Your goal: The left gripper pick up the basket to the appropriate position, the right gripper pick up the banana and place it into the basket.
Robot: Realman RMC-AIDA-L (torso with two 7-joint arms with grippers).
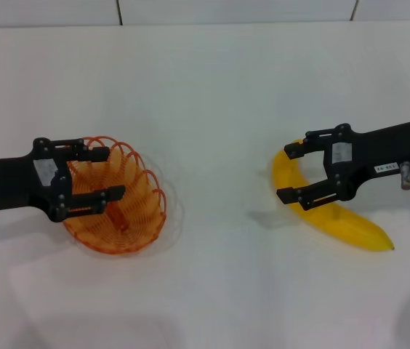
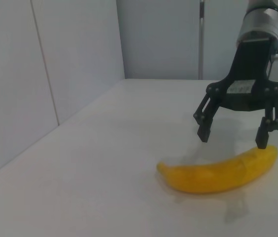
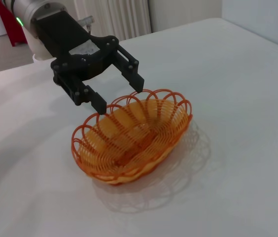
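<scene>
The orange wire basket [image 1: 141, 211] rests on the white table, left of centre. My left gripper [image 1: 114, 173] is open, its fingers just above the basket's rim at the end nearest the arm. The right wrist view shows this too: the left gripper [image 3: 119, 96] spread over the far rim of the basket [image 3: 134, 140]. The yellow banana [image 1: 350, 225] lies on the table at the right. My right gripper [image 1: 285, 172] is open and hovers over the banana's upper end, its fingers spaced along the banana's length. In the left wrist view the right gripper [image 2: 232, 137] hangs just above the banana [image 2: 213, 175].
The white table [image 1: 212, 109] stretches between basket and banana with nothing on it. Pale wall panels stand behind the table's far edge. The basket holds nothing.
</scene>
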